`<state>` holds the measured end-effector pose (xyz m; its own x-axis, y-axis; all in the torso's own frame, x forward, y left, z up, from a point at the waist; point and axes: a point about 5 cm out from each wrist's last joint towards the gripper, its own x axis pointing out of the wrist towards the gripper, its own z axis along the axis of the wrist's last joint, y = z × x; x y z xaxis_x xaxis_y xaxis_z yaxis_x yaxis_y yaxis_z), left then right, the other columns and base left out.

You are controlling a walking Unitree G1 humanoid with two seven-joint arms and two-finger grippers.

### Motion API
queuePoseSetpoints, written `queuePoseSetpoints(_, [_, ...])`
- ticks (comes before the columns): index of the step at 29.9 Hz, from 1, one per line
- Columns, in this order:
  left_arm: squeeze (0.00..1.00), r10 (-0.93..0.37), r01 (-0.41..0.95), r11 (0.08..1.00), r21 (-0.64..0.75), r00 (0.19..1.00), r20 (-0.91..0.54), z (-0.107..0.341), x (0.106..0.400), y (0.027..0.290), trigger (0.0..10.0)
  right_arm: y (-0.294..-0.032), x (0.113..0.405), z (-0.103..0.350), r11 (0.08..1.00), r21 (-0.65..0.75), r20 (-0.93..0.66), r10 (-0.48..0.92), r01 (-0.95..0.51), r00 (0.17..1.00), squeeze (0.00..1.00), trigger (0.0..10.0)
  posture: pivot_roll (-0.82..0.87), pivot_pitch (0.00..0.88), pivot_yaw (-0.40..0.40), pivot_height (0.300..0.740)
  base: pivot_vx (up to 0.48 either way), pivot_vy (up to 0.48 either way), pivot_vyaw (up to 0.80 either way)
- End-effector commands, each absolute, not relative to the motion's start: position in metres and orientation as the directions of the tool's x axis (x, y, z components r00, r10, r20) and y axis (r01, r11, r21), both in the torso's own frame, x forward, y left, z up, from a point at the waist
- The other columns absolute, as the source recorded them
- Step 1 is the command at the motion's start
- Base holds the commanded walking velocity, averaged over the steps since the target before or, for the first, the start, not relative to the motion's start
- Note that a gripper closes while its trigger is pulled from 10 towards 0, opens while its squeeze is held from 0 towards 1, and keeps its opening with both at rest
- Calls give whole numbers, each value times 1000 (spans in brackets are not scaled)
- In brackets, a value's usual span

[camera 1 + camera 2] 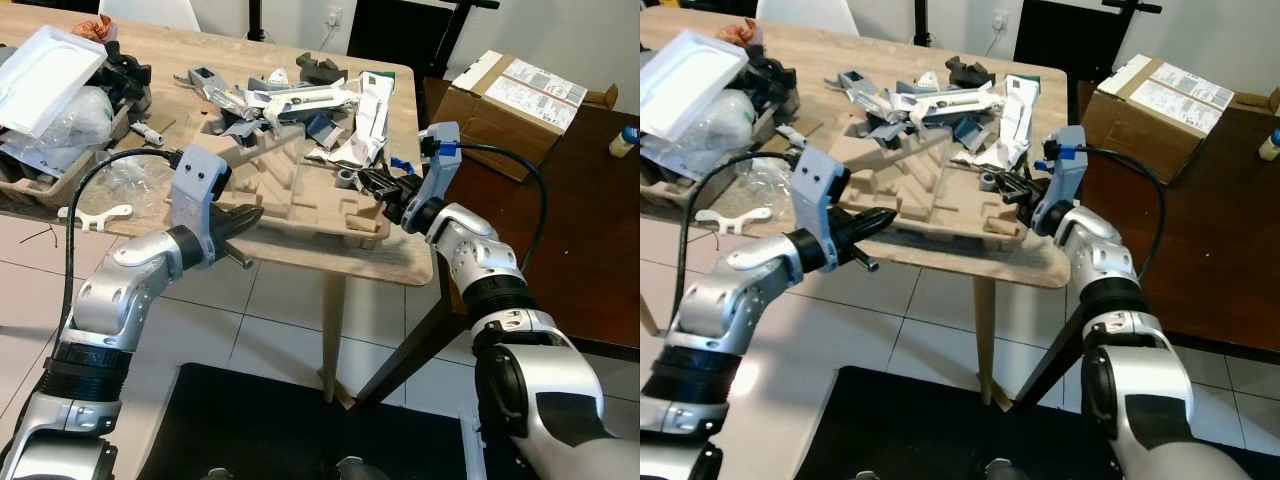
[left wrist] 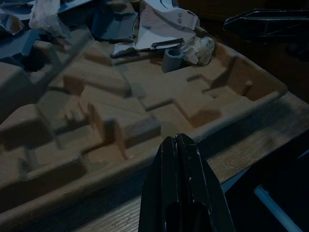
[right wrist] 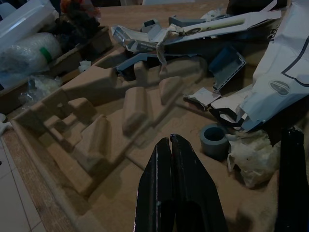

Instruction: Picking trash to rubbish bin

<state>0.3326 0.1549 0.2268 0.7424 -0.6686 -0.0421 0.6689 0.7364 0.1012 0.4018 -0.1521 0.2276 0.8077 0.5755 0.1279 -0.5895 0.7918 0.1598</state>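
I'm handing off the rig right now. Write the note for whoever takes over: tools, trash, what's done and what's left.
Left tool: shut, empty, at the near edge of the pulp tray.
Right tool: shut, empty, over the tray's right end, beside the small grey tube.
Trash: tray, torn cartons and plastic wrap all lie on the table. No bin in view.
Done: nothing picked up.
Left: grasp the tray or loose pieces, find the bin, drop them in.
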Motion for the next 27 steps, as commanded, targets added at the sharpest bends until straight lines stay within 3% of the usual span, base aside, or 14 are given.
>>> queuePoseSetpoints(1, [0,-667,667,737,108,744,-41,225,333,153,10000,-154,400,220,791,175,126,572,-586,810,0,10000,26,150,-38,740,0,0,0])
queuePoseSetpoints(15, [0,-632,629,766,130,775,-22,228,335,155,10000,-154,401,215,832,134,107,527,-538,843,0,10000,33,160,-39,740,0,0,0])
queuePoseSetpoints(27, [0,-607,602,790,119,794,15,231,337,151,10000,-158,394,203,864,139,131,469,-484,873,0,10000,33,275,-17,740,0,0,0])
